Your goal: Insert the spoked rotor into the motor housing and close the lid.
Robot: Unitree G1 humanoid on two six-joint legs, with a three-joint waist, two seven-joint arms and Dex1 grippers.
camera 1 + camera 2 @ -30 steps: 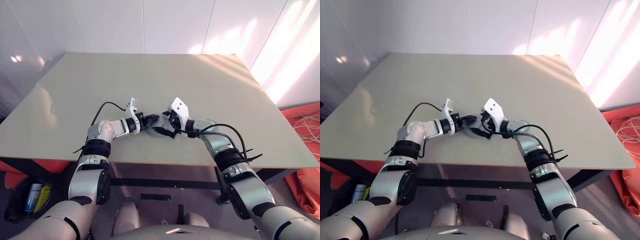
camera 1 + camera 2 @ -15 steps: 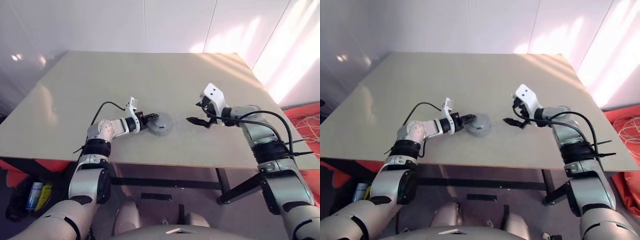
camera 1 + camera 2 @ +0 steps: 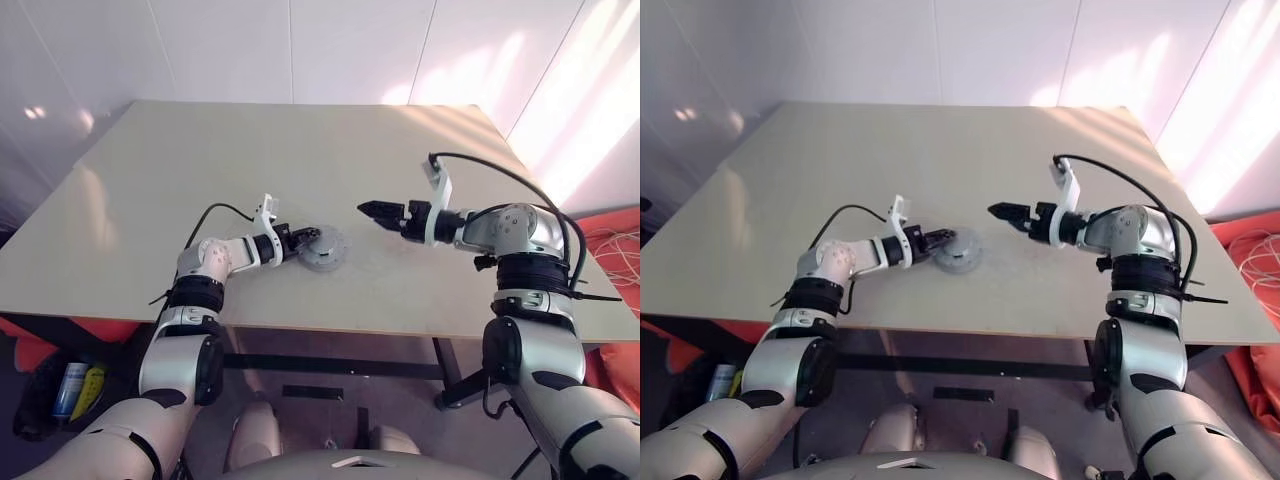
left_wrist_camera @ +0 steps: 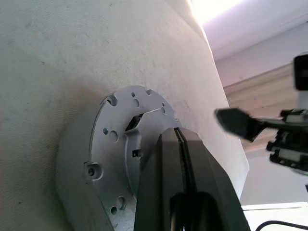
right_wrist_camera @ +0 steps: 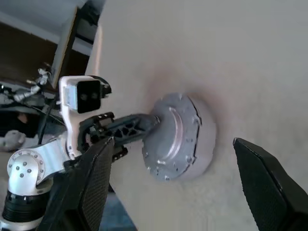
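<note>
Your left gripper (image 3: 300, 241) has its fingers pressed together, tips resting against the lid (image 3: 325, 246), which sits closed on the motor housing (image 5: 204, 139) near the front edge of the table (image 3: 300, 150). Your right gripper (image 3: 375, 211) is spread wide and holds nothing, hovering above the tabletop well apart from the housing, on its right.

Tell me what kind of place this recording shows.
Probably a robot test room or lab: one bare beige table against plain white wall panels, with coiled cables on orange padding on the floor.
</note>
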